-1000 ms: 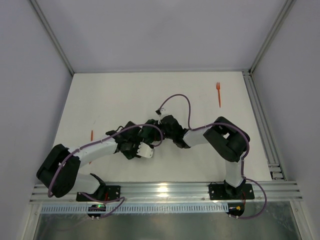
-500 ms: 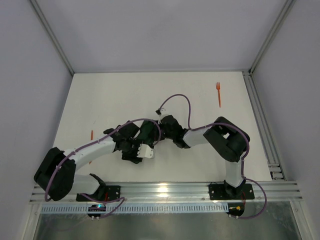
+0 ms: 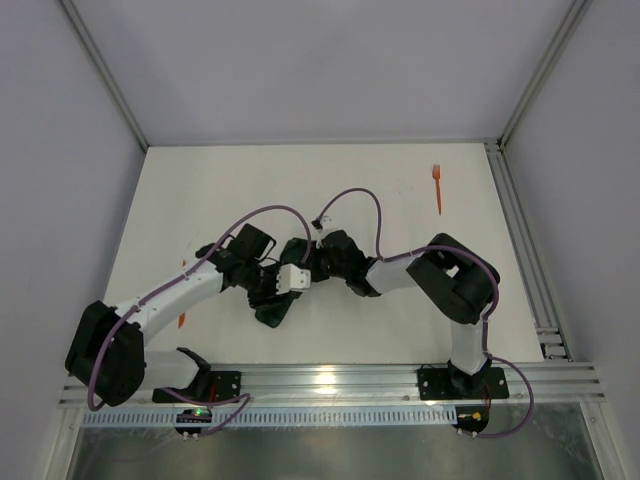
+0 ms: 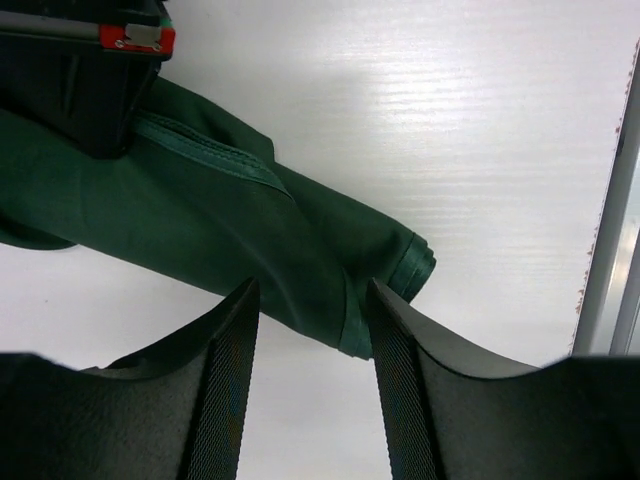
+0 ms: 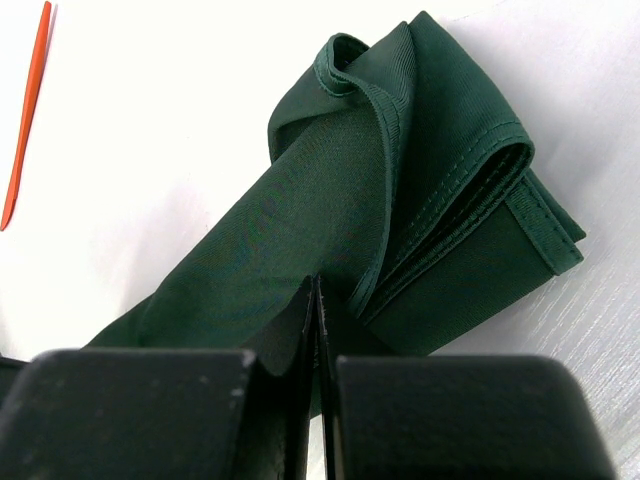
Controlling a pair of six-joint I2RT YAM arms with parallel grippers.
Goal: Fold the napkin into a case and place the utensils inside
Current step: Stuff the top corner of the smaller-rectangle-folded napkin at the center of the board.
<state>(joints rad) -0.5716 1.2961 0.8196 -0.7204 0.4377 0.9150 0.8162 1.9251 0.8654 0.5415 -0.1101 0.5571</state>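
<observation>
The napkin (image 5: 420, 190) is one dark green woven cloth with stitched hems, folded into a long, loose bundle. One end lies directly ahead of the right gripper (image 5: 315, 290), whose smooth black jaws are pressed together at the cloth. Whether fabric is caught cannot be told. The other end lies below the ribbed fingers of the left gripper (image 4: 310, 300), which stand apart. There are two thin orange plastic utensils: a slim piece (image 5: 28, 110) far left of the right gripper, and a fork (image 3: 437, 188) well beyond it. The table (image 4: 450, 120) is white and faintly grained. The red tag (image 4: 135, 38) bears no legible writing.
</observation>
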